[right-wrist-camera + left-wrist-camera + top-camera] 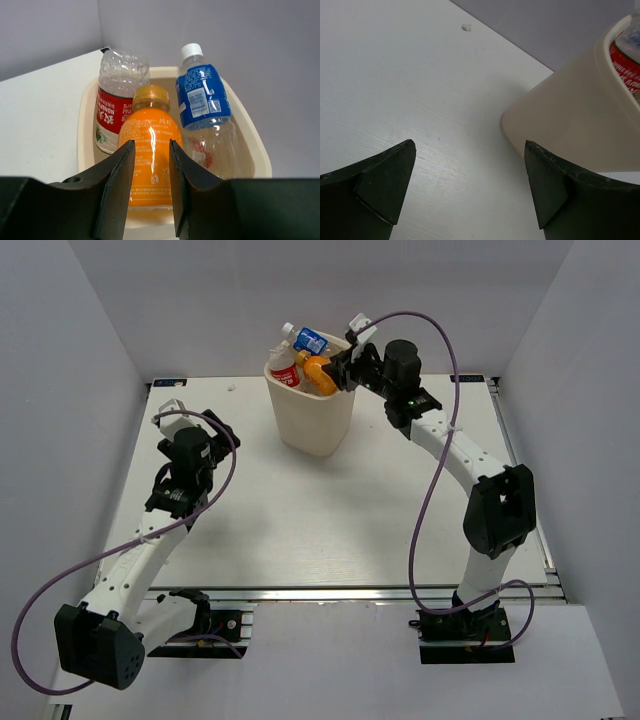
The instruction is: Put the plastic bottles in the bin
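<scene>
The cream bin (315, 430) stands at the back middle of the table, with bottles poking above its rim. In the right wrist view the bin (84, 130) holds a red-labelled clear bottle (112, 117), a blue-labelled clear bottle (202, 95) and an orange bottle (150, 150). My right gripper (152, 142) hovers over the bin's near rim, its jaws a narrow gap apart. The orange bottle (320, 373) lies just beyond and below them, not between them. My left gripper (470, 145) is open and empty above the table, left of the bin (570, 115).
A small white scrap (466, 27) lies on the table near the back left edge. Grey walls enclose the table on three sides. The left arm (185, 465) is over the left part of the table. No loose bottles show on the tabletop.
</scene>
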